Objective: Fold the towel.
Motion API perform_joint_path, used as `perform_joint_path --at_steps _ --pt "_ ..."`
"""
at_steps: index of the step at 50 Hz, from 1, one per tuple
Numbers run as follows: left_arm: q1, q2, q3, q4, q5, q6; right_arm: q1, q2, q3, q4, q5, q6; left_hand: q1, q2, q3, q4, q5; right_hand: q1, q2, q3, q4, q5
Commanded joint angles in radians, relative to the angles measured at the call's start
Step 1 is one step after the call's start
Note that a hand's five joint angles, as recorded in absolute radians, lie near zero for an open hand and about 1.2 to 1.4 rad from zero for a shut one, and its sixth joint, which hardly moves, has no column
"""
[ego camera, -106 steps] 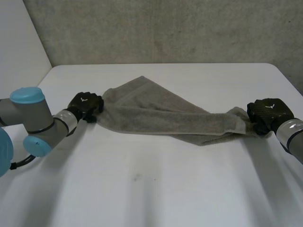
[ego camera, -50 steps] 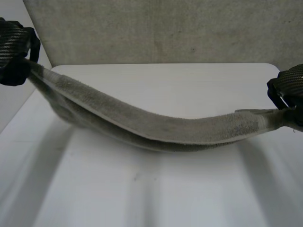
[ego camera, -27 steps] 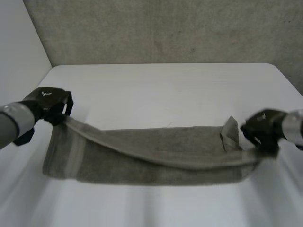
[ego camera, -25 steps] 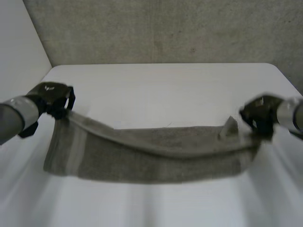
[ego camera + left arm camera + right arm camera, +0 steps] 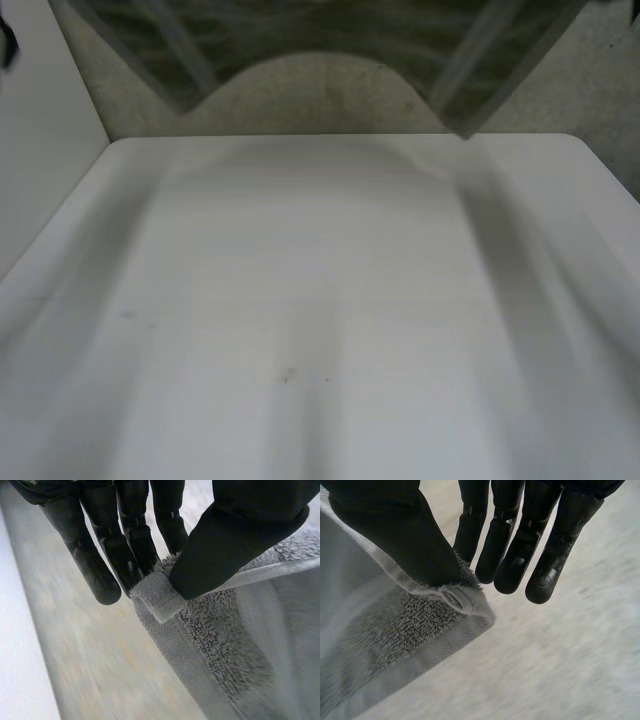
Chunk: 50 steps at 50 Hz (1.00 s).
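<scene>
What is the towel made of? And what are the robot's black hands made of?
The towel looks like soft grey terry cloth: it has fuzzy little loops, with a flat woven hem at the corner. The left hand and right hand look like smooth black plastic or rubber with a dull shine. Which of the two it is, is hard to tell.

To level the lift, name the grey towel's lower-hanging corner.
The grey towel's right-side corner: in the head view it dips further down than the left-side corner.
</scene>
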Motion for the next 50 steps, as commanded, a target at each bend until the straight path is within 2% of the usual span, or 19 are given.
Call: perform_joint_path --at_steps 1,8,15,17,18,20,21,23,26,28,29,31,32,34,36,40,43,46,50 --pt "0.001 -0.045 -0.263 -0.070 0.052 0.007 -0.009 0.056 0.164 0.159 -0.157 -0.022 0.235 0.179 0.190 0.179 0.201 0.434 0.216 0.210 0.202 0.245" --pt "0.002 -0.120 -0.430 -0.073 0.058 0.022 -0.013 0.170 0.295 0.251 -0.206 -0.091 0.235 0.179 0.190 0.179 0.201 0.434 0.216 0.210 0.202 0.245" --pt "0.030 -0.141 -0.529 -0.147 0.090 0.189 -0.045 0.207 0.401 0.392 -0.196 -0.357 0.235 0.179 0.190 0.179 0.201 0.434 0.216 0.210 0.202 0.245" --pt "0.059 -0.111 -0.570 -0.231 0.095 0.286 -0.056 0.193 0.413 0.431 -0.193 -0.385 0.235 0.179 0.190 0.179 0.201 0.434 0.216 0.210 0.202 0.245" --pt "0.059 -0.111 -0.570 -0.231 0.095 0.286 -0.056 0.193 0.413 0.432 -0.193 -0.386 0.235 0.179 0.190 0.179 0.201 0.434 0.216 0.210 0.202 0.245" --pt "0.087 -0.018 -0.605 -0.356 0.097 0.364 -0.081 0.129 0.434 0.516 -0.193 -0.402 0.235 0.179 0.190 0.179 0.201 0.434 0.216 0.210 0.202 0.245" --pt "0.087 -0.017 -0.606 -0.357 0.097 0.364 -0.081 0.128 0.434 0.516 -0.193 -0.402 0.235 0.179 0.190 0.179 0.201 0.434 0.216 0.210 0.202 0.245" --pt "0.128 0.068 -0.639 -0.496 0.104 0.403 -0.122 0.050 0.463 0.614 -0.193 -0.415 0.235 0.179 0.190 0.179 0.201 0.434 0.216 0.210 0.202 0.245" --pt "0.151 0.115 -0.650 -0.567 0.106 0.412 -0.174 -0.016 0.496 0.746 -0.206 -0.445 0.235 0.179 0.190 0.179 0.201 0.434 0.216 0.210 0.202 0.245" --pt "0.206 0.234 -0.673 -0.710 0.122 0.416 -0.197 -0.049 0.519 0.818 -0.209 -0.480 0.235 0.179 0.190 0.179 0.201 0.434 0.216 0.210 0.202 0.245" --pt "0.206 0.234 -0.673 -0.711 0.123 0.416 -0.197 -0.050 0.519 0.818 -0.209 -0.481 0.235 0.179 0.190 0.179 0.201 0.434 0.216 0.210 0.202 0.245" --pt "0.252 0.334 -0.685 -0.846 0.173 0.442 -0.245 -0.140 0.571 0.956 -0.209 -0.586 0.235 0.179 0.190 0.179 0.201 0.434 0.216 0.210 0.202 0.245" --pt "0.252 0.334 -0.685 -0.846 0.173 0.443 -0.245 -0.140 0.571 0.956 -0.209 -0.586 0.235 0.179 0.190 0.179 0.201 0.434 0.216 0.210 0.202 0.245" --pt "0.295 0.417 -0.690 -0.968 0.257 0.496 -0.295 -0.209 0.615 1.069 -0.212 -0.710 0.235 0.179 0.190 0.179 0.201 0.434 0.216 0.210 0.202 0.245" --pt "0.318 0.450 -0.691 -1.013 0.300 0.519 -0.311 -0.226 0.620 1.097 -0.214 -0.744 0.235 0.179 0.190 0.179 0.201 0.434 0.216 0.210 0.202 0.245" --pt "0.357 0.489 -0.688 -1.053 0.389 0.541 -0.326 -0.241 0.583 1.079 -0.267 -0.740 0.235 0.179 0.190 0.179 0.201 0.434 0.216 0.210 0.202 0.245" --pt "0.358 0.483 -0.681 -1.038 0.403 0.541 -0.323 -0.228 0.521 1.029 -0.317 -0.662 0.235 0.179 0.190 0.179 0.201 0.434 0.216 0.210 0.202 0.245" --pt "0.355 0.437 -0.661 -0.975 0.403 0.532 -0.322 -0.206 0.490 0.984 -0.332 -0.602 0.235 0.179 0.190 0.179 0.201 0.434 0.216 0.210 0.202 0.245" --pt "0.293 0.290 -0.574 -0.851 0.396 0.495 -0.305 -0.070 0.377 0.837 -0.315 -0.449 0.235 0.179 0.190 0.179 0.201 0.434 0.216 0.210 0.202 0.245"
